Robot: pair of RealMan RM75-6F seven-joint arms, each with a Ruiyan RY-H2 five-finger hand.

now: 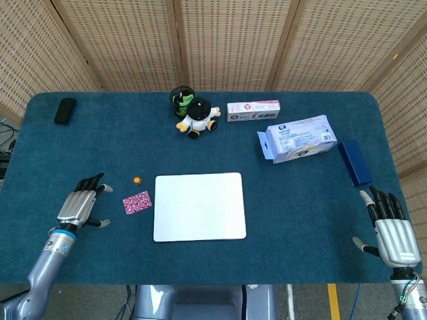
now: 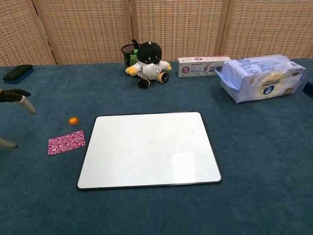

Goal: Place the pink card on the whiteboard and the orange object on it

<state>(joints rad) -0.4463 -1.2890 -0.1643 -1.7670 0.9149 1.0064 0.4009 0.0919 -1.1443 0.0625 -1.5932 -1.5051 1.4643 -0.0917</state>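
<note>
Tabletop [image 1: 300, 220] — blue cloth surface, filling most of the head view frame.

Whiteboard [image 1: 199, 206]: lies flat at centre frame, slightly below the middle; nothing on it.

Pink card [image 1: 137, 202]: flat on the cloth just left of the whiteboard's left edge, apart from it, tilted a little.

Orange object [image 1: 137, 179]: small round disc, directly above the pink card in the frame and near it, not touching.

Left hand [image 1: 81, 205]: lower left of the frame, left of the pink card and near it, fingers spread and pointing up-frame, holding nothing. In the chest view only its fingertips [image 2: 24, 102] enter at the left edge.

Right hand [image 1: 392, 230]: lower right corner of the head view, fingers spread, empty, well apart from the whiteboard; not seen in the chest view.

Other items — upper part of the frame: black and white plush toy [image 1: 197, 117] at top centre, a dark mesh cup [image 1: 180, 98] just behind it; a long white and pink box [image 1: 253, 110] to its right; a blue and white soft pack [image 1: 299, 137] at right of centre; a dark blue flat box [image 1: 354, 162] near the right edge; a black eraser [image 1: 65, 110] at upper left
</note>
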